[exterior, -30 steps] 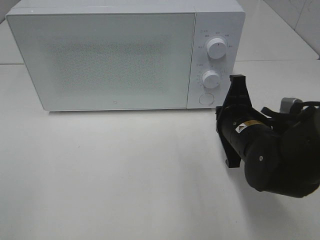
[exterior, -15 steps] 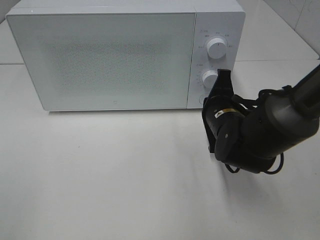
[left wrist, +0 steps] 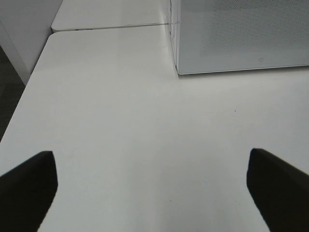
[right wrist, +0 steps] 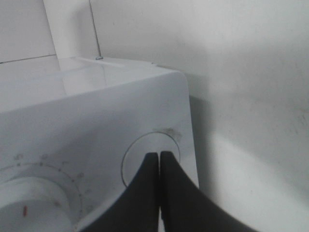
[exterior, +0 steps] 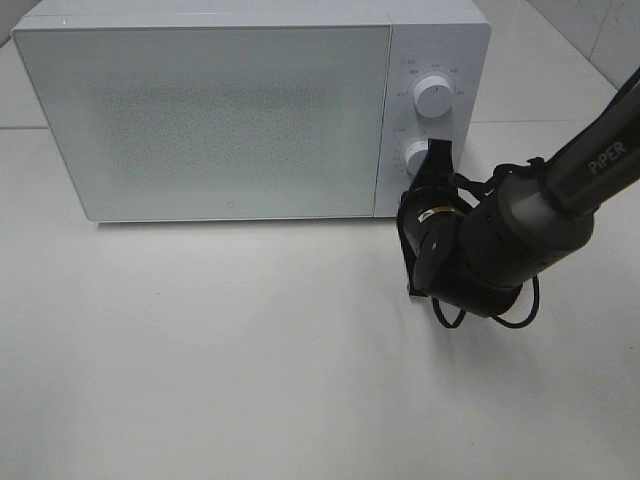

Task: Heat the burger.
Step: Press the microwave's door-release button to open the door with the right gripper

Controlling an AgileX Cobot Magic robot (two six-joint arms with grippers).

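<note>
The burger is not in any view, so I cannot tell where it is. It may be behind the shut door of the microwave (exterior: 200,120), but the door is cloudy and shows nothing inside.

The right gripper (right wrist: 159,155) is pinched tight with nothing in it. Its tip is right at the big round button (right wrist: 137,152) at the bottom of the control panel, just under the lower dial (exterior: 415,156). I cannot tell if it is pressing yet.

A moment ago this gripper was off to the side, apart from the microwave, and the round button was plain to see from above. Now the arm has swung in and covers it. I think it is about to push the button, likely to pop the door open.

The left gripper (left wrist: 152,166) is spread wide and holds nothing. It hangs over the bare worktop (exterior: 250,350).
</note>
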